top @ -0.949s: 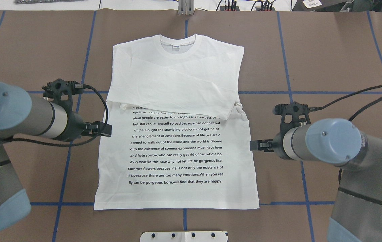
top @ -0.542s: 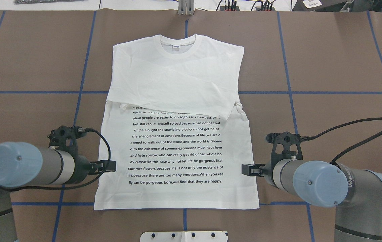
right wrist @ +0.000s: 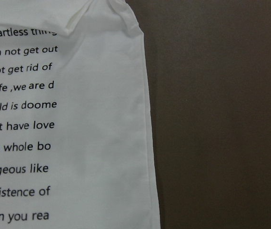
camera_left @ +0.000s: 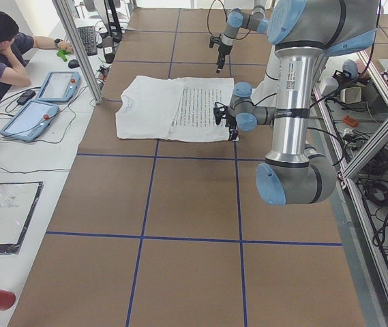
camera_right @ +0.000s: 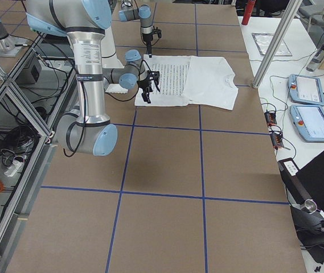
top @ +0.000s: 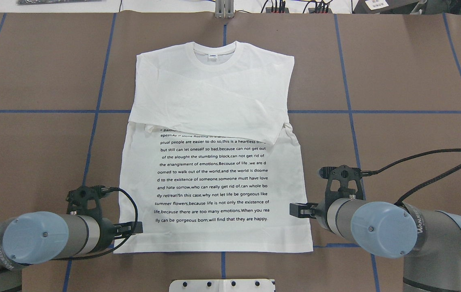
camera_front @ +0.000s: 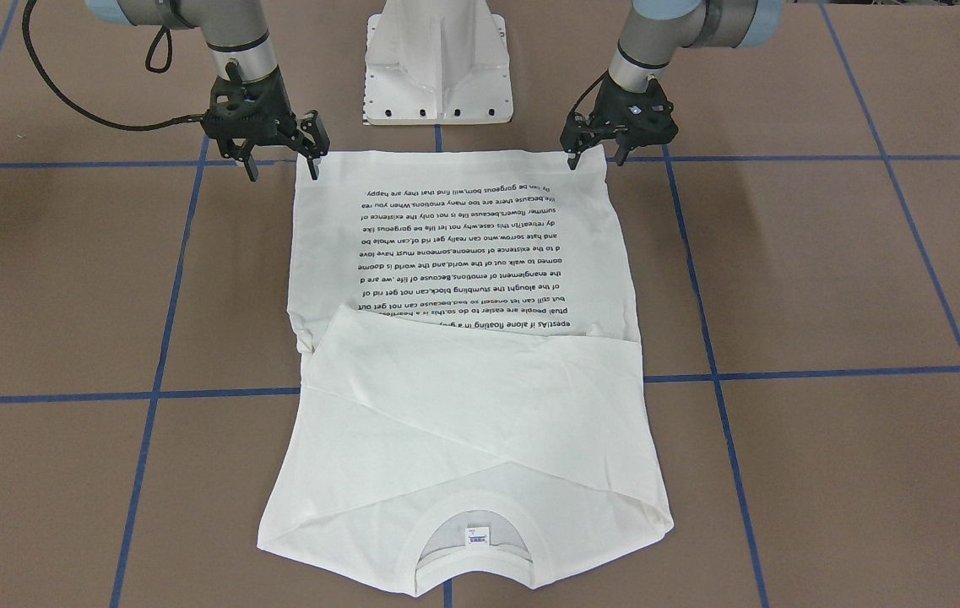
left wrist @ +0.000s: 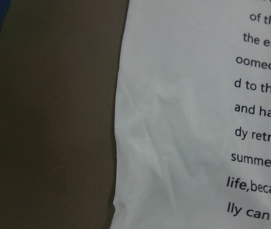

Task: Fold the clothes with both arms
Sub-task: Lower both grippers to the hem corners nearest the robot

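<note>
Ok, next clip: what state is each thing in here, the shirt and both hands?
T-shirt: flat on the table, printed side up, both sleeves folded across the chest, body not yet folded.
Left hand: open, at the hem corner on its side, gripping nothing.
Right hand: open, at the other hem corner, gripping nothing.

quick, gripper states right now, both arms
Left gripper: open, empty, at a hem corner of the white printed T-shirt.
Right gripper: open, empty.
</note>
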Controlling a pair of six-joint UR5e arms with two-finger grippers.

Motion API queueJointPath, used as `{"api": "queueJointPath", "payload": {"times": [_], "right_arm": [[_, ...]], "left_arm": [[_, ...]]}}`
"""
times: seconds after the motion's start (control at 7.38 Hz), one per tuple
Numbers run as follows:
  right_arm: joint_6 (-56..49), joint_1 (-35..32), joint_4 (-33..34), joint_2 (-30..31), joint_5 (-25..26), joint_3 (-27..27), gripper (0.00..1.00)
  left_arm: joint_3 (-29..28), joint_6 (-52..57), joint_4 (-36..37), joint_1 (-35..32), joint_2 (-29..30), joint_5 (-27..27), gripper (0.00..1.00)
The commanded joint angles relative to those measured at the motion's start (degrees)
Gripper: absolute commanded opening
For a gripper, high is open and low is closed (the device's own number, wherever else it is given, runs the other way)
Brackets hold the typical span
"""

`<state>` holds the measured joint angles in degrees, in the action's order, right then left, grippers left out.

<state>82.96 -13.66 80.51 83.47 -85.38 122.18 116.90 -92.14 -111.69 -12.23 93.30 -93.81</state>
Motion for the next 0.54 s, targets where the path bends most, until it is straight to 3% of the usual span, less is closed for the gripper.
{"api": "queueJointPath", "payload": {"times": [0.0, 0.41], "right_arm": [[0.01, 0.21, 0.00, 0.03, -0.05, -0.01, 1.00], [0.01, 0.30, 0.00, 0.03, -0.05, -0.01, 1.00]], "left_arm": [[-0.53, -0.41, 0.42, 1.25, 0.04, 0.21, 0.47], [-0.27, -0.32, 1.30, 1.86, -0.04, 0.12, 0.46]]}}
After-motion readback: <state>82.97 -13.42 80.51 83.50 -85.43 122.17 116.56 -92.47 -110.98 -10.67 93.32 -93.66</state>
